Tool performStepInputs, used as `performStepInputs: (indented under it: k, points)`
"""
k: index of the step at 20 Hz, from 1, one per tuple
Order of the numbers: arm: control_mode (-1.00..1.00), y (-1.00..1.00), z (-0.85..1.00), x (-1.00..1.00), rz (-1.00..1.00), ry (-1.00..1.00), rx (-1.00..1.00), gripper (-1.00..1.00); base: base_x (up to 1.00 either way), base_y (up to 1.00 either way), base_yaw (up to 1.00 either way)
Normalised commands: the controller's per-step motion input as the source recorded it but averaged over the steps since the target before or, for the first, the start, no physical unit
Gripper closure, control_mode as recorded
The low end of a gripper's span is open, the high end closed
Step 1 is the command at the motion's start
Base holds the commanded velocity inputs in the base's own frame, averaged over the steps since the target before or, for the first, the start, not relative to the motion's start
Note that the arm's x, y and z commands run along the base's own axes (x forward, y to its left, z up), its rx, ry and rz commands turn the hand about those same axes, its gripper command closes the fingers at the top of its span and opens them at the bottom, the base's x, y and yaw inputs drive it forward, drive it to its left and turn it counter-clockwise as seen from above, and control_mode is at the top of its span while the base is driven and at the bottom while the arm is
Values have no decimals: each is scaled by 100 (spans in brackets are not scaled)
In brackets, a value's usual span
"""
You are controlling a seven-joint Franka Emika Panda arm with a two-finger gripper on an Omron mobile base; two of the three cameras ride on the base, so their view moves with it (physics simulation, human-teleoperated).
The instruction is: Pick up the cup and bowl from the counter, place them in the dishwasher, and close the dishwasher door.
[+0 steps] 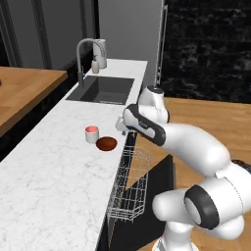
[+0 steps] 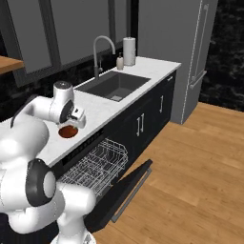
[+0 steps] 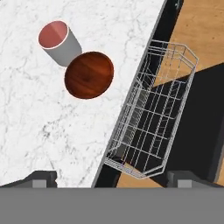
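Note:
The cup (image 3: 59, 41), pale grey outside and pink inside, stands on the white counter (image 3: 48, 131) and touches the dark red-brown bowl (image 3: 89, 75) beside it. From the left base view, cup (image 1: 91, 134) and bowl (image 1: 106, 143) sit near the counter's front edge. My gripper (image 3: 112, 177) hangs above that edge, open and holding nothing, its fingertips (image 3: 41, 177) wide apart. It hovers just over the bowl (image 2: 68, 131) in the right base view. Below, the dishwasher's wire rack (image 3: 153, 113) is pulled out over the lowered dishwasher door (image 2: 121, 190).
A dark sink (image 1: 101, 89) with a faucet (image 1: 86, 54) lies further along the counter, and a paper towel roll (image 2: 129, 51) stands behind it. Black cabinets (image 2: 140, 124) with silver handles and a tall grey fridge (image 2: 190, 47) follow. A wooden top (image 1: 24, 90) is at left.

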Motion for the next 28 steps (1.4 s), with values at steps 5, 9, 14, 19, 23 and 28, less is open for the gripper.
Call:
performStepInputs:
  k: [5, 9, 14, 19, 23, 28]
  points:
    - [-100, 44, -59, 68, -7, 0, 0, -100, 0, 0, 0]
    - [-100, 16, -53, 46, -7, 0, 0, -100, 0, 0, 0]
    - [-100, 0, -42, 33, -8, 0, 0, -100, 0, 0, 0]
    - [-100, 4, -32, 31, -5, 0, 2, -100, 0, 0, 0]
    - [-100, 20, -31, 38, -4, 0, 2, -100, 0, 0, 0]
    - [-100, 23, -23, 37, -3, 0, 1, -100, 0, 0, 0]
